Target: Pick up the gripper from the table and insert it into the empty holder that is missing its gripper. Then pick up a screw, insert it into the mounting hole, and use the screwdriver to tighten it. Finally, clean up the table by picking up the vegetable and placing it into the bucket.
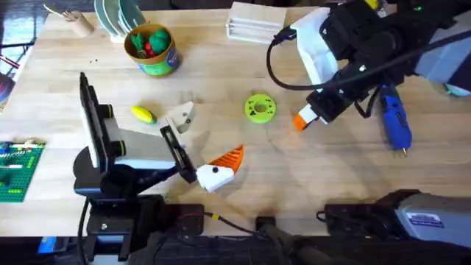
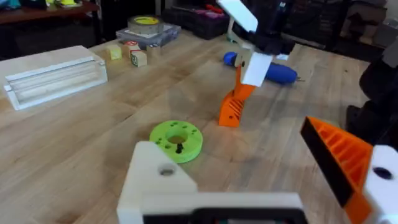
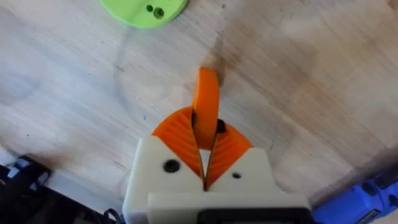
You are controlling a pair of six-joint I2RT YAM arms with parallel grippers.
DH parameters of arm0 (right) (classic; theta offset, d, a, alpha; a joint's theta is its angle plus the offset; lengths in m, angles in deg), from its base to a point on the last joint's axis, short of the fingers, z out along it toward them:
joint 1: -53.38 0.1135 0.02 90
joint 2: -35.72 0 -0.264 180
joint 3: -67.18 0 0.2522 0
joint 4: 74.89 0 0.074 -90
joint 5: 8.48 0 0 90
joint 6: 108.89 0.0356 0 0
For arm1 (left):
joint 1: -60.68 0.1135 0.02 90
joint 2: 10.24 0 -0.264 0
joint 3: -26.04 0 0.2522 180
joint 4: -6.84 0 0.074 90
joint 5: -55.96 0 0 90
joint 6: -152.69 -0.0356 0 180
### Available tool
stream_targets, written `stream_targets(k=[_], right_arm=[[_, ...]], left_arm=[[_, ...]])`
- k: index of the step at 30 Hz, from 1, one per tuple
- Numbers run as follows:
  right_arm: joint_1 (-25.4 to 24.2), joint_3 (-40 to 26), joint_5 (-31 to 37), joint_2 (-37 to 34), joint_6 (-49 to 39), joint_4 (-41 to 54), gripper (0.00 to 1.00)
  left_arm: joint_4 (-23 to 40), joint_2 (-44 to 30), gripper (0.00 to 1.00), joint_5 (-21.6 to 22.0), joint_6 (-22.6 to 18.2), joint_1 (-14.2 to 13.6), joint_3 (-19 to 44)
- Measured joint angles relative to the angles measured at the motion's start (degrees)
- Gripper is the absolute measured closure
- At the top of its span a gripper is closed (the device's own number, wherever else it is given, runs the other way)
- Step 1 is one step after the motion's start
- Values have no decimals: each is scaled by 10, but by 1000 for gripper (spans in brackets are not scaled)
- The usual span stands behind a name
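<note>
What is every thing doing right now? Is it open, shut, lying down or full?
Right pincer: shut on the orange fin.
Left pincer: open, holding nothing.
Holder: no orange fin in it yet.
Screwdriver: lying on the table.
Vegetable: lying on the table.
Bucket: upright, with toy pieces inside.

My right gripper (image 3: 205, 134) reaches down from the far right, its orange pads pinched together on a thin orange fin. My left gripper (image 1: 221, 168) rests low, fingers spread apart.
</note>
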Motion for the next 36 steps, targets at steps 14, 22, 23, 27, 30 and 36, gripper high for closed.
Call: stream_targets(k=[14, 22, 23, 27, 30, 36], right_arm=[[-25, -97, -7, 134, 28, 44, 989], [-88, -9, -206, 183, 103, -151, 990], [-92, 16, -245, 180, 115, -194, 990], [-94, 105, -391, 150, 200, -348, 991], [-89, 128, -463, 117, 247, -376, 992], [-60, 132, -595, 39, 306, -491, 992]], left_arm=[[0, 0, 8, -2, 0, 0, 0], [0, 0, 7, -2, 0, 0, 0], [0, 0, 7, -2, 0, 0, 0], [0, 0, 8, -2, 0, 0, 0], [0, 0, 8, -2, 0, 0, 0], [0, 0, 8, -2, 0, 0, 0]])
